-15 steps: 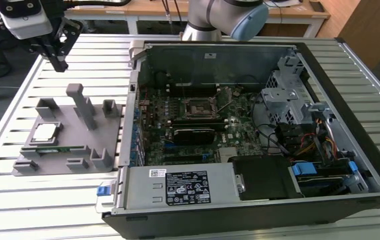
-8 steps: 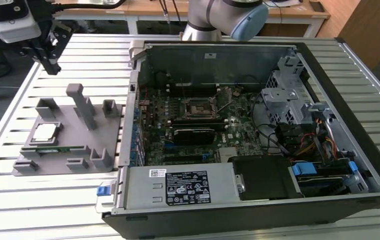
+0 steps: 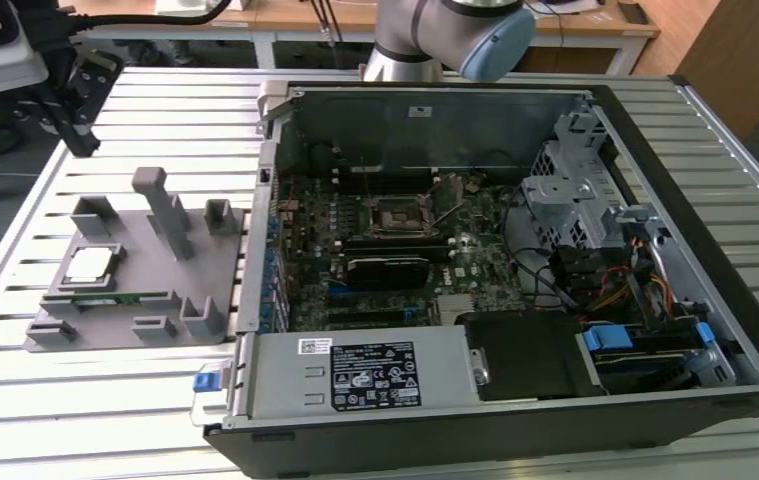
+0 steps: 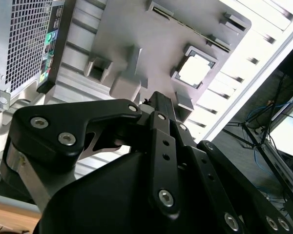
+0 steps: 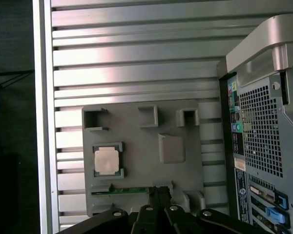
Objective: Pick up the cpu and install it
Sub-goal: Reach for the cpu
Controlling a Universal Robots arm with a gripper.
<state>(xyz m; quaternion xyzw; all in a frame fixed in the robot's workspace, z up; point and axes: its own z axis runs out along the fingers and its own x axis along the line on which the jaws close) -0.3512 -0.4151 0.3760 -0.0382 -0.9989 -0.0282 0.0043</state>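
The cpu (image 3: 90, 266) is a small silver square chip lying flat in a square pocket of the grey holder (image 3: 139, 325), at the exterior view's left of the open computer case. Both wrist views look down on the cpu (image 5: 107, 161) (image 4: 194, 71) from well above. My gripper (image 3: 83, 140) hangs high over the table's far left corner, apart from the chip. Its black fingers (image 5: 158, 195) (image 4: 159, 103) stand shut with nothing between them. On the motherboard, the black square socket (image 3: 393, 215) has its lever raised.
A green memory stick (image 3: 106, 298) lies in a slot of the holder beside the chip. Grey posts (image 3: 166, 210) rise from the holder. The case wall (image 3: 262, 200) stands between holder and motherboard. The slatted metal table (image 3: 32, 420) ends close to the holder's left.
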